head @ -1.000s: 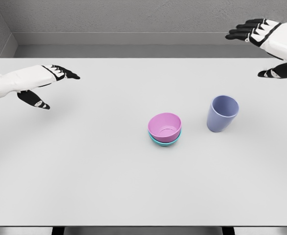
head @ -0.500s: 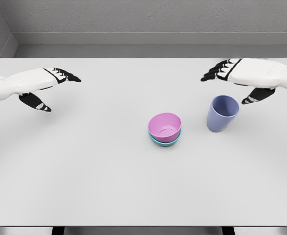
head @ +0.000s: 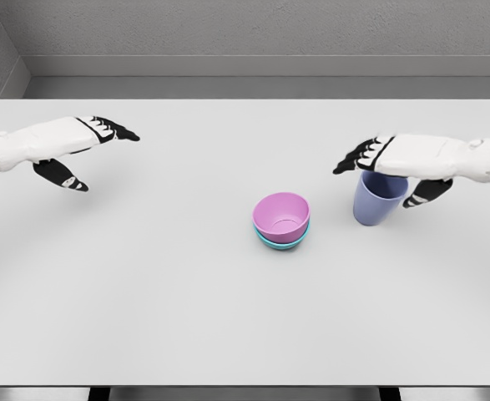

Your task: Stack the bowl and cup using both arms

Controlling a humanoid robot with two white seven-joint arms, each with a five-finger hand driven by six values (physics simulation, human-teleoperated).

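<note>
Hovering directly over the upright blue cup [head: 378,200], the right hand [head: 403,157] has its fingers [head: 353,159] spread, empty, far nearer than the open left hand [head: 57,142].

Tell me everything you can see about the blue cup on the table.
The blue cup is a plain periwinkle tumbler, matte like plastic, with no handle. It stands upright on the white table, to the right of the stacked bowls and apart from them. The right hand covers its rim from above, fingers spread; contact is unclear.
</note>
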